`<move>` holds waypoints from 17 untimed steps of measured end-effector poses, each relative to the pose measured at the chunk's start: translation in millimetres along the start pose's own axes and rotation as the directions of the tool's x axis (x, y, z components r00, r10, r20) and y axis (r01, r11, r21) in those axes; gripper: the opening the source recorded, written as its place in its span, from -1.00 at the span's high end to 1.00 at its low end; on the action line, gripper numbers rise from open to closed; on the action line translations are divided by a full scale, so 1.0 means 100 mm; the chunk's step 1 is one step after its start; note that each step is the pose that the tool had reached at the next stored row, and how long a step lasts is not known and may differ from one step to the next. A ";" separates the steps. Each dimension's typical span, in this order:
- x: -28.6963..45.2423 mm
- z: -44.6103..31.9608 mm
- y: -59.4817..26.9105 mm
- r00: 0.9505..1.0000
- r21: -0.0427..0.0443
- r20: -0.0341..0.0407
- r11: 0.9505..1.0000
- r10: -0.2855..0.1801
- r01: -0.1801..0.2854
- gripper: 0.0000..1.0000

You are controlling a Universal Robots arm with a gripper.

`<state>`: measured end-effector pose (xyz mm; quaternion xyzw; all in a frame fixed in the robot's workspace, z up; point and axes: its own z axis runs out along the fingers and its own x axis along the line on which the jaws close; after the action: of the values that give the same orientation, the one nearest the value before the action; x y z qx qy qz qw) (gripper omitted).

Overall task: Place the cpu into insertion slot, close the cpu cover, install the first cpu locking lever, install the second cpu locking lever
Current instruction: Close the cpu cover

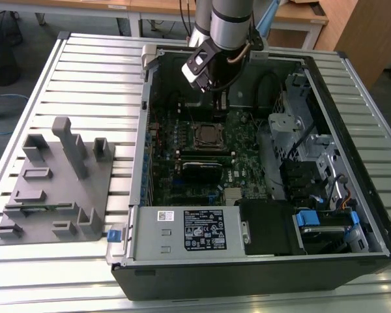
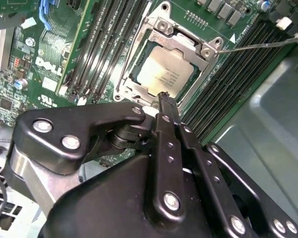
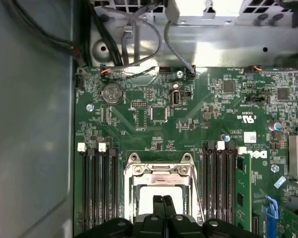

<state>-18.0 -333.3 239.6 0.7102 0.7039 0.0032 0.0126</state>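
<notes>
On the table [image 1: 85, 72], the cpu [image 2: 161, 74] is seated under the cover [image 2: 181, 43]. The gripper [image 2: 165, 101] is held beside it, jaws pressed together. The lever [image 2: 258, 44] step is judged in hand; a gentle push is needed.

cpu [image 2: 159, 73] in insertion slot [image 2: 131, 91], mem slots [image 2: 97, 44] either side (both wrist views), fingers [image 2: 166, 106] just beside

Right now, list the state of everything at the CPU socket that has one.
cpu: seated, lying flat in the cover's window.
cpu cover: closed down over the cpu.
locking lever: swung out away from the cover, apparently not latched.
gripper: shut, empty, tips at the cover's edge.
computer case: open, side panel off.
</notes>
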 end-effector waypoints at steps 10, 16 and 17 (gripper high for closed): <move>0.000 0.005 -0.001 0.994 -0.002 -0.002 0.994 -0.109 0.109 0.79; 0.000 0.007 -0.001 0.991 -0.002 -0.003 0.991 -0.137 0.137 0.79; 0.000 0.008 -0.001 0.988 -0.002 -0.003 0.988 -0.155 0.155 0.79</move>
<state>-18.1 -333.3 238.8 0.6535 0.7569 0.0042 0.0123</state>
